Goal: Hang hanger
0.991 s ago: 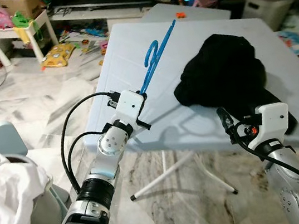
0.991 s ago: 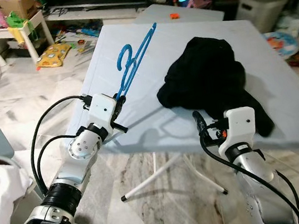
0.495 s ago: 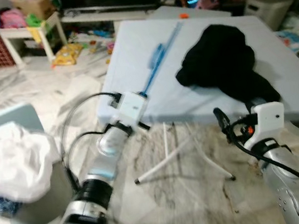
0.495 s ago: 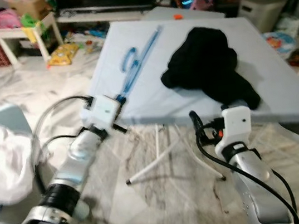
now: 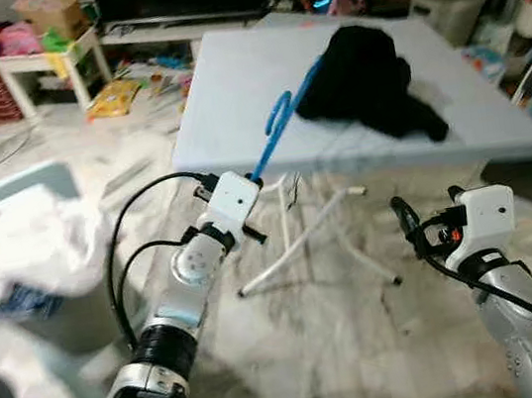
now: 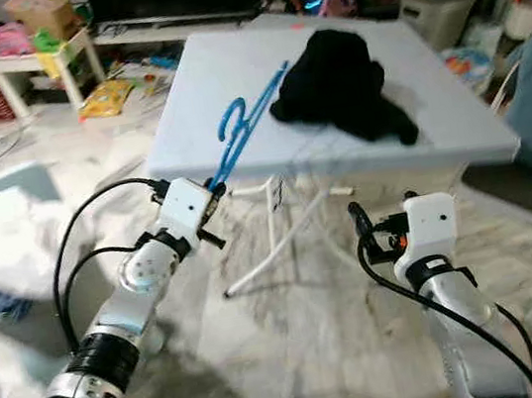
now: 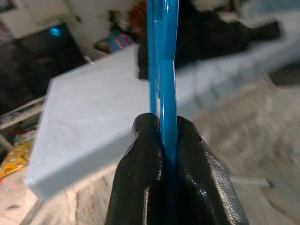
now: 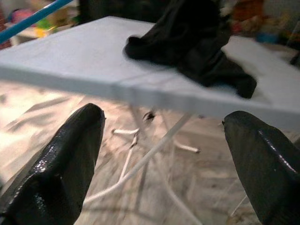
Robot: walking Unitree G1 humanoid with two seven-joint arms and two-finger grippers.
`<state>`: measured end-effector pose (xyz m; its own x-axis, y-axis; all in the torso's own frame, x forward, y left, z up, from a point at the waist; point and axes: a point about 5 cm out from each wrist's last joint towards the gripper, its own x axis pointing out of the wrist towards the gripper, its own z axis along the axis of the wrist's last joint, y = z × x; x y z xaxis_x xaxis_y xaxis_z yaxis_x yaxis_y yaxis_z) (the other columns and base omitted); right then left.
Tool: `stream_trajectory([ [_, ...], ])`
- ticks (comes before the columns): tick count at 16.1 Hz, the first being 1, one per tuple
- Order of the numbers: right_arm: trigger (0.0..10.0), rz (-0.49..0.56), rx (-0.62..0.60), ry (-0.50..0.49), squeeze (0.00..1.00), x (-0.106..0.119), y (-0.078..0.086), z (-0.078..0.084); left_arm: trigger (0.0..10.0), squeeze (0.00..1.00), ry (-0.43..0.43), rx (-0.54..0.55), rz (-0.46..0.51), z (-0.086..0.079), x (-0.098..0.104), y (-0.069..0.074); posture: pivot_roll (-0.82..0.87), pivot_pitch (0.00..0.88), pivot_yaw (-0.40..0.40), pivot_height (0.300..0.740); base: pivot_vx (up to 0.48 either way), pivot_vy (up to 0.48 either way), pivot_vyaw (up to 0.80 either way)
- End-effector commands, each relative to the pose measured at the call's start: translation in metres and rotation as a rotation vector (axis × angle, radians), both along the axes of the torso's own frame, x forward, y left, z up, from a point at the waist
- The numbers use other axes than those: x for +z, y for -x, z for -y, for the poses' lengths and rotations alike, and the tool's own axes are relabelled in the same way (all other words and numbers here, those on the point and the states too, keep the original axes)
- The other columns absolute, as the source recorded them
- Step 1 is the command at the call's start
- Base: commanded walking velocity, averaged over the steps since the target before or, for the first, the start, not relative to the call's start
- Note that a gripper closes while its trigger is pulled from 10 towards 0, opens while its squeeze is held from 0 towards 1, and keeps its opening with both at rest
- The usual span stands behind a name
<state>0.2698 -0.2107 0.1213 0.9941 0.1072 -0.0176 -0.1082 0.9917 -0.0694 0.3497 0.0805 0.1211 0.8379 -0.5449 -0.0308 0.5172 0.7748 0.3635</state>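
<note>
A blue plastic hanger [image 5: 283, 114] sticks up and forward from my left gripper [image 7: 164, 140], which is shut on its thin end. It is in front of the near edge of the light blue folding table [image 5: 222, 105], with its hook toward the table. A black garment [image 5: 358, 80] lies crumpled on the tabletop's far right part. My right gripper [image 8: 164, 154] is open and holds nothing. It hovers in front of the table's right side, facing the table edge and the garment [image 8: 187, 42].
A grey basket heaped with white laundry [image 5: 27, 245] stands at my left. The table's white legs [image 5: 311, 232] cross under it. Toys and a white shelf [image 5: 48, 46] crowd the back left. A white bin [image 5: 438, 8] sits back right.
The whole view has pulled back, so the table now lies farther ahead and more floor shows. My left gripper still holds the hanger, and my right gripper stays open.
</note>
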Motion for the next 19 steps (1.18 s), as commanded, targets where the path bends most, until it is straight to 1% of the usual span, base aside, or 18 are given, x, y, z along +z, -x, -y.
stream_trajectory([
  [1, 10.0, -0.01, 0.015, 0.027, 0.0, 0.0, 0.002, 0.005, 10.0, 0.0, -0.028, -0.08, -0.051, 0.009, -0.01, 0.006, 0.03, 0.0, -0.049, 0.74, 0.0, 0.0, 0.0],
  [2, 10.0, -0.017, 0.051, 0.065, 0.0, 0.001, 0.004, 0.007, 10.0, 0.0, -0.06, -0.151, -0.113, 0.006, -0.021, 0.011, 0.03, 0.0, -0.049, 0.74, 0.0, 0.0, 0.0],
  [4, 10.0, -0.042, 0.119, 0.162, 0.0, 0.002, 0.008, 0.015, 10.0, 0.0, -0.092, -0.273, -0.191, -0.001, -0.03, 0.017, 0.03, 0.0, -0.049, 0.74, 0.0, 0.0, 0.0],
  [6, 10.0, -0.065, 0.206, 0.241, 0.0, 0.003, 0.013, 0.015, 10.0, 0.0, -0.125, -0.367, -0.237, -0.003, -0.035, 0.023, 0.02, 0.0, -0.049, 0.74, 0.0, 0.0, 0.0],
  [8, 10.0, -0.101, 0.296, 0.321, 0.0, 0.002, 0.019, 0.016, 10.0, 0.0, -0.148, -0.437, -0.268, -0.006, -0.037, 0.026, 0.02, 0.0, -0.045, 0.74, 0.0, 0.0, 0.0],
  [10, 10.0, -0.124, 0.36, 0.347, 0.0, 0.004, 0.024, 0.017, 10.0, 0.0, -0.157, -0.513, -0.293, -0.007, -0.036, 0.028, 0.02, 0.0, -0.045, 0.74, 0.0, 0.0, 0.0],
  [11, 10.0, -0.149, 0.416, 0.378, 0.0, 0.003, 0.027, 0.017, 10.0, 0.0, -0.155, -0.566, -0.319, -0.007, -0.035, 0.029, 0.02, 0.0, -0.045, 0.74, 0.0, 0.0, 0.0],
  [12, 10.0, -0.158, 0.438, 0.405, 0.0, 0.004, 0.028, 0.017, 10.0, 0.0, -0.157, -0.613, -0.33, -0.008, -0.035, 0.031, 0.01, 0.0, -0.041, 0.74, 0.0, 0.0, 0.0],
  [13, 10.0, -0.165, 0.459, 0.413, 0.0, 0.004, 0.028, 0.016, 10.0, 0.0, -0.164, -0.632, -0.343, -0.008, -0.035, 0.032, 0.01, 0.0, -0.04, 0.74, 0.0, 0.0, 0.0],
  [14, 10.0, -0.174, 0.5, 0.44, 0.0, 0.005, 0.028, 0.015, 10.0, 0.0, -0.206, -0.696, -0.362, -0.009, -0.037, 0.036, 0.01, 0.0, -0.037, 0.74, 0.0, 0.0, 0.0],
  [15, 10.0, -0.177, 0.515, 0.449, 0.0, 0.006, 0.028, 0.014, 10.0, 0.0, -0.218, -0.72, -0.369, -0.009, -0.037, 0.038, 0.01, 0.0, -0.037, 0.74, 0.0, 0.0, 0.0],
  [17, 10.0, -0.188, 0.566, 0.446, 0.0, 0.006, 0.028, 0.009, 10.0, 0.0, -0.199, -0.764, -0.383, -0.007, -0.036, 0.04, 0.01, 0.0, -0.034, 0.74, 0.0, 0.0, 0.0],
  [19, 10.0, -0.208, 0.628, 0.461, 0.0, 0.007, 0.028, 0.005, 10.0, 0.0, -0.223, -0.795, -0.388, -0.005, -0.037, 0.042, 0.01, 0.0, -0.034, 0.74, 0.0, 0.0, 0.0],
])
